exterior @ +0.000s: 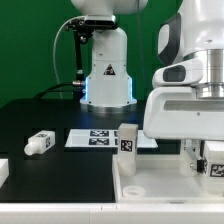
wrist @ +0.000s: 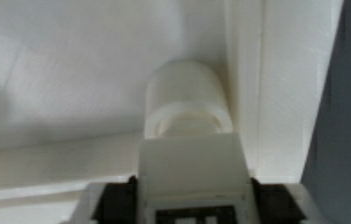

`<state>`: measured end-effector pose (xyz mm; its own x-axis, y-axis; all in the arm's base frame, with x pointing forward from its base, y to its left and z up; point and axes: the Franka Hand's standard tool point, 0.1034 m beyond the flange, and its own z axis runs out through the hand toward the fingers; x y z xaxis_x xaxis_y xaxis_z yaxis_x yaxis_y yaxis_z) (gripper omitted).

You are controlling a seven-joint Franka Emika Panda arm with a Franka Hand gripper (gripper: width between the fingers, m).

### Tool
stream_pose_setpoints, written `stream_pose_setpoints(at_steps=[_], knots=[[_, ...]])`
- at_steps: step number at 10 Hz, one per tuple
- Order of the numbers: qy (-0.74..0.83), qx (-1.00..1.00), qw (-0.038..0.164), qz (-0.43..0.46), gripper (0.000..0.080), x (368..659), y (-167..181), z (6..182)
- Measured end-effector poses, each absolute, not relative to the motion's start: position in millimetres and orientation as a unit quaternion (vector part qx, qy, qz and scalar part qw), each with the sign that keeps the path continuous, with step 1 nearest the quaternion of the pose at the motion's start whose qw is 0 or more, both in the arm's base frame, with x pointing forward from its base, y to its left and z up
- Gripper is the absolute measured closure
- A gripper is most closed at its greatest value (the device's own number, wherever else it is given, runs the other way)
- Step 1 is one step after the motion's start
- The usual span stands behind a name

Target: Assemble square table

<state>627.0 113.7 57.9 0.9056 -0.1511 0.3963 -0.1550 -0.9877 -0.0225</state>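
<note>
Exterior view, right side of the frame: the arm's hand fills the upper right, and the tool [exterior: 203, 152] hangs low over the slab [exterior: 150, 190], which takes up the lower right corner.

In the wrist view the tool [wrist: 190, 196] is closed on a leg. Its dark fingers [wrist: 115, 198] press both flanks of the held leg [wrist: 190, 150], and the gap between them is only as wide as the leg. A tag shows on the leg's face close to the fingers. The leg's rounded far end points at the white slab [wrist: 74, 80], close beside a raised pale band along the slab's edge. I cannot tell whether the end touches the surface.

In the exterior view, part of a tag on the held leg [exterior: 213, 166] shows just under the hand at the right edge.

Other parts, exterior view:
- An upright leg [exterior: 127, 140] stands at centre frame, tag facing the camera, at the slab's far edge. I cannot tell whether it stands on the slab or just beside it.
- A lying leg [exterior: 38, 143] is on its side on the black desk [exterior: 40, 112] at middle left, well apart from the slab.
- The marker board [exterior: 95, 138] lies flat at centre, between the two loose legs.
- The arm base [exterior: 107, 75] is at upper centre.
</note>
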Motion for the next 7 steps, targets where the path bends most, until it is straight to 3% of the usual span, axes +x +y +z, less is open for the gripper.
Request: stream_pose_setpoints(at_steps=[1, 2, 3, 4, 7], knots=[[-0.078, 0.976, 0.005, 0.203, 0.0443, 627, 114, 57.9], [-0.078, 0.976, 0.005, 0.203, 0.0252, 627, 114, 57.9], [-0.078, 0.976, 0.005, 0.203, 0.0182, 627, 114, 57.9], [-0.077, 0.979, 0.007, 0.19, 0.0156, 626, 113, 58.3], [-0.08, 0.985, 0.006, 0.153, 0.0151, 634, 105, 85.2]])
